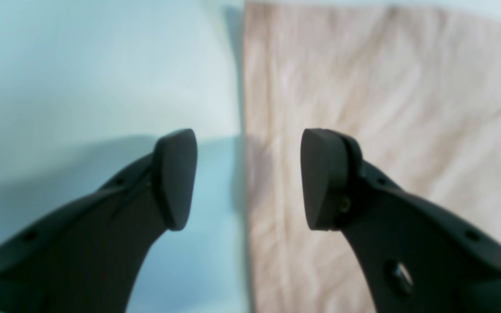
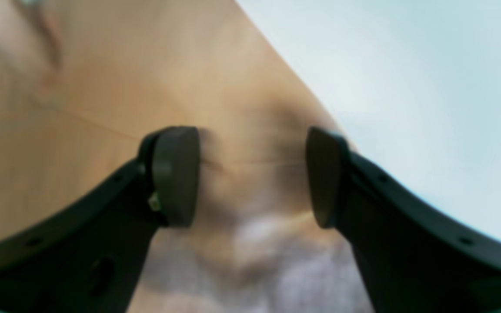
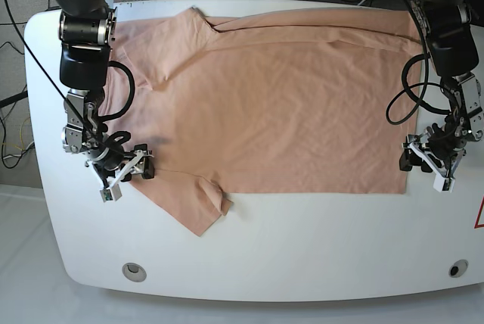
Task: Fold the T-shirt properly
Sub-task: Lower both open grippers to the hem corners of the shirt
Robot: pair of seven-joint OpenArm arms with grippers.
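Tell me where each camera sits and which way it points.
Left wrist: on the left arm, looking past its open left claw at the T-shirt edge and white table.
Right wrist: behind the open right claw, close over cloth.
Base: overhead, facing down on both arms.
All three views share the T-shirt.

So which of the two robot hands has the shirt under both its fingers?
The right gripper, on the left in the base view. Both its fingers hover over the T-shirt. The left gripper straddles the shirt's edge, one finger over the table.
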